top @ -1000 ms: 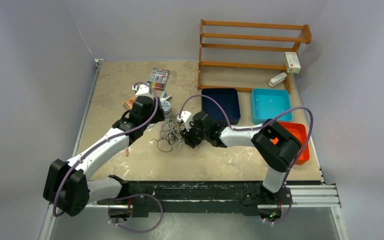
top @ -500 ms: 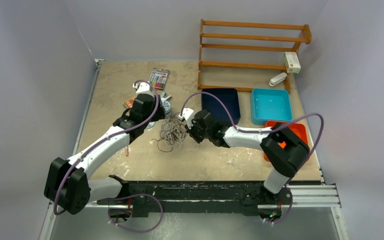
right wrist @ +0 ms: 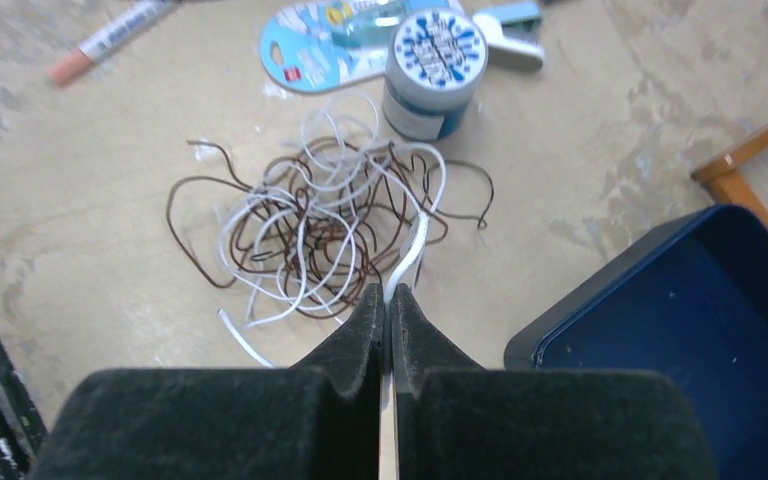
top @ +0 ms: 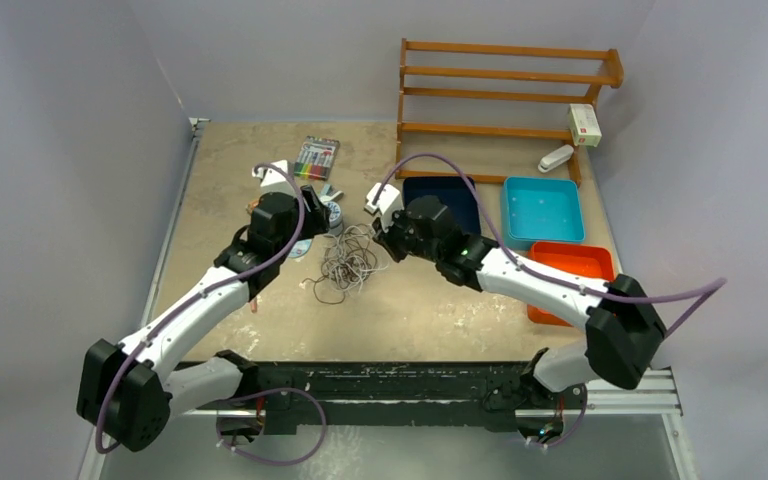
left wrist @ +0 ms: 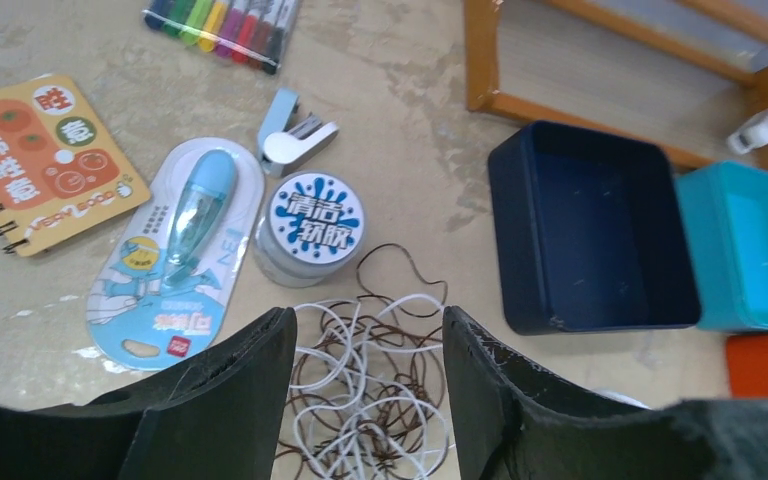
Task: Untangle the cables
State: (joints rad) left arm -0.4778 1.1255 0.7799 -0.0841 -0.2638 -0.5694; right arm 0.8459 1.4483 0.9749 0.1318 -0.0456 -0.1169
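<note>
The cables (top: 348,262) are thin white and dark brown cords lying in one curly tangle on the tabletop between the two arms. My right gripper (right wrist: 388,292) is shut on a white cable (right wrist: 412,250), which runs in a slack curve from the tangle's right side up into the fingertips. In the top view the right gripper (top: 384,242) hangs just right of the heap. My left gripper (left wrist: 370,318) stands open above the far part of the cables (left wrist: 370,390), with nothing between its fingers. In the top view the left gripper (top: 305,236) is at the tangle's left.
A round tub (top: 331,212), a blue carded item (left wrist: 175,250), a small stapler (left wrist: 295,135), a notebook (left wrist: 35,160) and markers (top: 317,157) lie just beyond the tangle. Navy tray (top: 447,205), teal tray (top: 542,210) and orange tray (top: 570,280) sit right, below a wooden rack (top: 505,90).
The right gripper closed on a white cable at the tangle's near right and rose with it. The left arm rose slightly.
</note>
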